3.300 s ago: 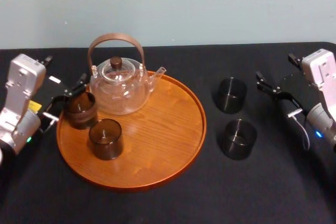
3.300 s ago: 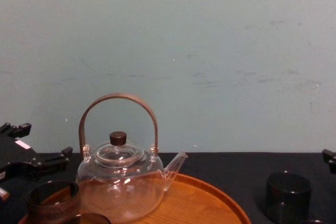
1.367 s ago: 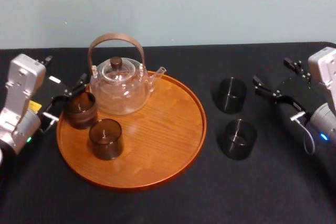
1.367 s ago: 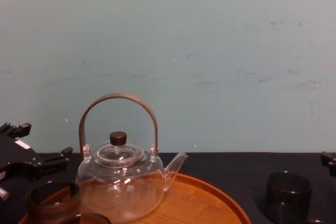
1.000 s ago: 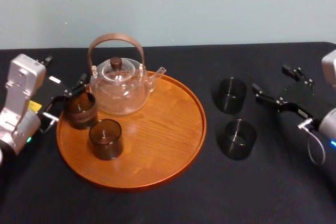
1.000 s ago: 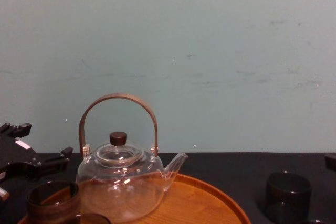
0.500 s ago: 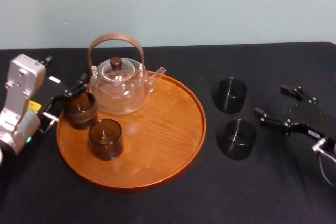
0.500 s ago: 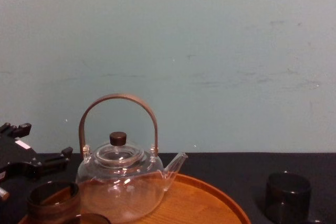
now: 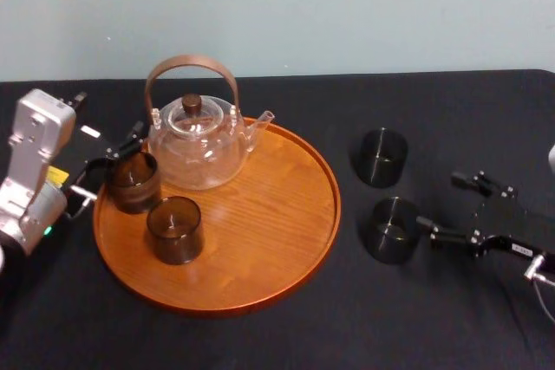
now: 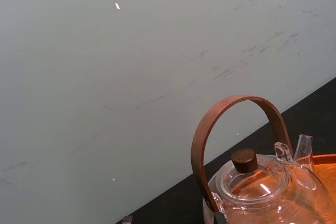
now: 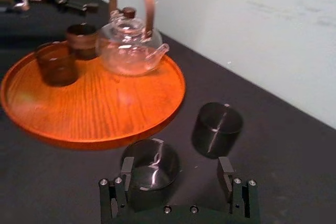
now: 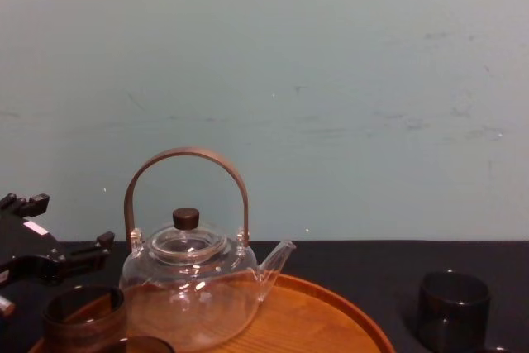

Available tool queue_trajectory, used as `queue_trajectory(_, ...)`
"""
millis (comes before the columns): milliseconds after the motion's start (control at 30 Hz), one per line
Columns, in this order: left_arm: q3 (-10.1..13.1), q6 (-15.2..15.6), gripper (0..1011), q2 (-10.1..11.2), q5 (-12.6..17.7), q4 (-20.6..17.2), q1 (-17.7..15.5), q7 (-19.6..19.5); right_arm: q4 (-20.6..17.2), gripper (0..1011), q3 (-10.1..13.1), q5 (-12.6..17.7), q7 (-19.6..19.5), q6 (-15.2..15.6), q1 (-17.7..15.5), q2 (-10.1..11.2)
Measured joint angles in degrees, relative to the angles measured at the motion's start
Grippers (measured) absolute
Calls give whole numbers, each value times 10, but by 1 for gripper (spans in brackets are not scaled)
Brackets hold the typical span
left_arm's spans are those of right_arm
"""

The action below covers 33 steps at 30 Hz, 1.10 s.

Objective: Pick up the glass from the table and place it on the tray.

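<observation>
Two dark glasses stand on the black table right of the tray: a far one [image 9: 379, 157] and a near one [image 9: 393, 230]. My right gripper [image 9: 436, 200] is open, low over the cloth just right of the near glass [image 11: 151, 169]. In the right wrist view that glass sits close to one finger [image 11: 126, 174], partly in the gap. The round wooden tray [image 9: 277, 214] holds a glass teapot [image 9: 195, 140] and two brownish glasses [image 9: 132, 181] [image 9: 174, 229]. My left gripper [image 9: 108, 164] stands open at the tray's left edge, next to the rear brownish glass.
The far glass [image 11: 216, 121] stands close behind the near one. The right half of the tray [image 11: 105, 108] is bare wood. A pale wall runs behind the table. The teapot's tall curved handle [image 12: 186, 159] rises above the tray.
My right gripper has moved toward the near glass on the table, staying open. The left arm and everything on the tray have not moved.
</observation>
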Motion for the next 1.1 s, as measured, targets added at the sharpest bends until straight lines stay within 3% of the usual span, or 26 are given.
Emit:
queue_trajectory(567,0,0,1001,0,0,0,0,0,11,1002,-7,-16,46,28,6,-4)
queue_trajectory(1100,0,0,1001,0,0,0,0,0,36,1003,-30,-23,54,55,36,-24)
